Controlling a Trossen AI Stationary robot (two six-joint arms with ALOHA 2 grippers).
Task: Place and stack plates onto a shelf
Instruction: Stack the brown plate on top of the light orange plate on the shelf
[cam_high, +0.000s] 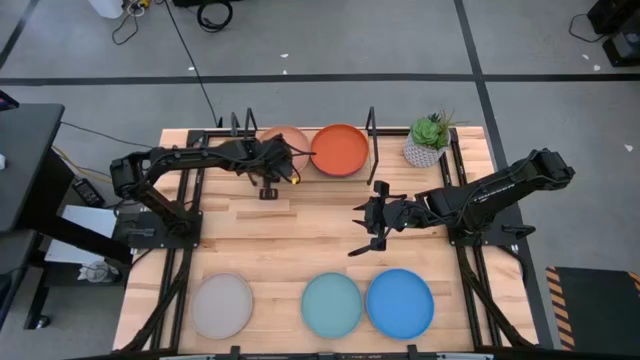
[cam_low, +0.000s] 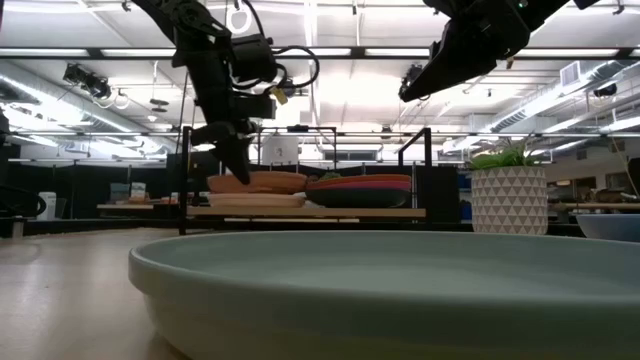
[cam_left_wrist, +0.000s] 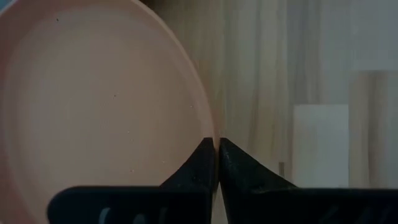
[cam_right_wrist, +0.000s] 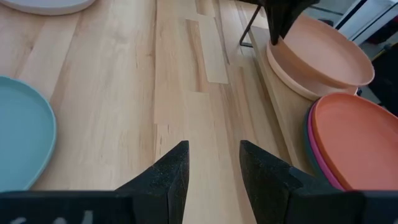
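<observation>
Shelf: low light-wood board with thin black wire uprights (cam_high: 372, 130), at the table's far edge; two stacks sit on it side by side.
Right-hand stack: round matte orange plate (cam_high: 340, 149) on top, with a magenta plate (cam_low: 365, 184) and a dark teal plate (cam_low: 360, 196) under it.
Left-hand stack: round matte salmon plate (cam_right_wrist: 323, 53) lying tilted on a pale pink plate (cam_right_wrist: 292, 79), not yet seated flat.
Left gripper (cam_high: 290, 172): at the salmon plate's near rim, fingers (cam_left_wrist: 199, 165) pinched together on that rim.
Right gripper (cam_high: 370, 222): fingers (cam_right_wrist: 171, 171) spread and holding nothing, hanging over bare tabletop between the shelf and the front row.
Front row: grey plate (cam_high: 221, 306), light turquoise plate (cam_high: 331, 304) and blue plate (cam_high: 400, 300) lie flat near the table's front edge.
Bystander: small green plant in a white patterned pot (cam_high: 428, 142), just right of the shelf.
Key relation: the blue plate lies just in front of the right gripper, toward the front edge; that arm is clearly nearer to it, so the next pickup probably falls to it.
</observation>
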